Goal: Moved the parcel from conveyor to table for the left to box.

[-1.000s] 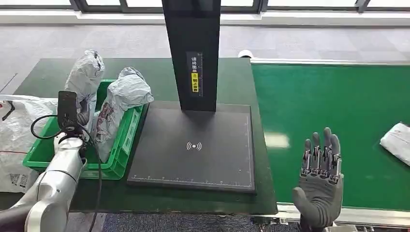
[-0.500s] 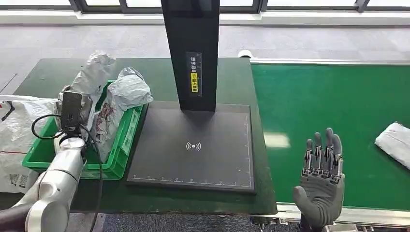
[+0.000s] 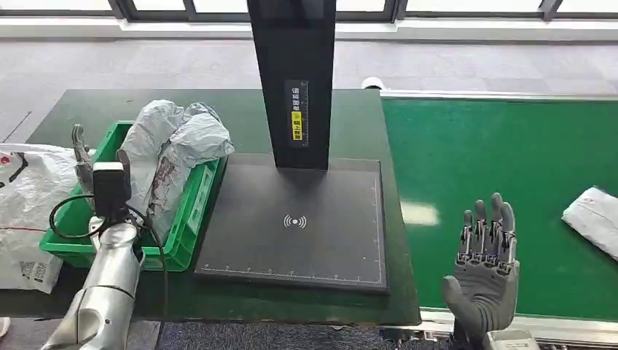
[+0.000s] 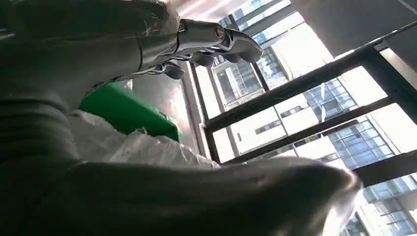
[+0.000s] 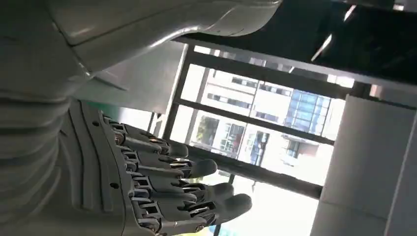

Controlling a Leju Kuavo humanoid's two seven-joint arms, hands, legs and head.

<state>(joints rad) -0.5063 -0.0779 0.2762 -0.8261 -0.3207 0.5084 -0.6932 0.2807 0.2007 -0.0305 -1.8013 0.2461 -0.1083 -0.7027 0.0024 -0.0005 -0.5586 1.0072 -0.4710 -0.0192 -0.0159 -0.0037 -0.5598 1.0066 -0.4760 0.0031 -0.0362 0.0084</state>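
Currently: parcel (image 3: 594, 219) lies on the conveyor (image 3: 503, 146), well apart from the empty, spread right robot hand (image 3: 482, 281).
Risk: belt carries it past reach; left robot hand (image 3: 81, 157), fingers apart beside the green crate (image 3: 191, 211), may snag bagged parcels.

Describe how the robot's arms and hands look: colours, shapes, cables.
Left arm: silver rounded segments, with a black camera box at the wrist and a black looping cable. Right hand: grey palm and thick grey thumb, darker fingers with exposed metal linkages. The left hand has silver-grey fingers.
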